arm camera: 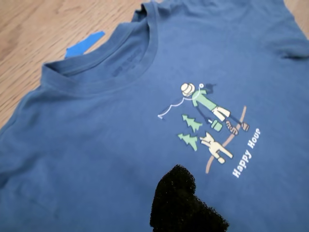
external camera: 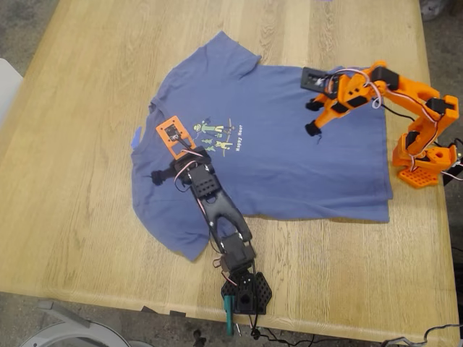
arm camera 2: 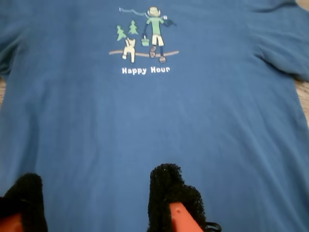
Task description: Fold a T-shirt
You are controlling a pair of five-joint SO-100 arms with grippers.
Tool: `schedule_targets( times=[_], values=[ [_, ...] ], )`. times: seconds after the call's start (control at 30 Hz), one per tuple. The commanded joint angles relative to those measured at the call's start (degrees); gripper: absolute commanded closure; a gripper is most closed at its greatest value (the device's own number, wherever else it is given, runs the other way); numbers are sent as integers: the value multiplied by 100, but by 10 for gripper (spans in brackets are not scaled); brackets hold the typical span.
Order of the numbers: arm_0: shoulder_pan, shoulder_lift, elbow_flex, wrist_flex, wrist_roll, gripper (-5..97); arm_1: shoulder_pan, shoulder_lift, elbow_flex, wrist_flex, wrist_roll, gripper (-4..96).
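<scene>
The T-shirt (external camera: 289,137) lies flat and face up across the middle of the tabletop (external camera: 72,217), collar toward the exterior view's left and hem toward its right, so its long axis runs across that view; no fold has been made yet. At the exterior view's left, a strip of blue tape (external camera: 136,137) sits just beside the collar. Next comes my first gripper (external camera: 177,168), on the black arm, hovering over the chest just below the collar, near the cartoon print (external camera: 217,134). Only one dark padded tip shows in its wrist view, so I cannot tell how wide its jaws stand; it appears to hold nothing. Further right, my second gripper (external camera: 312,117), on the orange arm, hangs over the lower body of the shirt, jaws parted and empty, its two padded tips spread above the cloth. Each gripper is already above its own end, so a lengthwise fold probably needs each to reach for the nearest edge.
</scene>
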Motion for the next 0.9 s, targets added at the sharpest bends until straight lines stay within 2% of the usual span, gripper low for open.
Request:
schedule_targets(
  times=[0.0, 0.2, 0.5, 0.87],
  values=[
    [-70, -202, -800, -396, 79, 273, -70, -158, -141, -422, 44, 596],
    [-149, -932, -1020, -1116, 141, 270, -185, -844, -53, -1450, 158, 596],
    [-448, -2224, -1969, -1564, 167, 275, -158, -1424, 343, -2725, 211, 611],
    [-782, -3771, -3445, -1828, 387, 272, -255, -1477, 853, -3313, 255, 621]
  ],
)
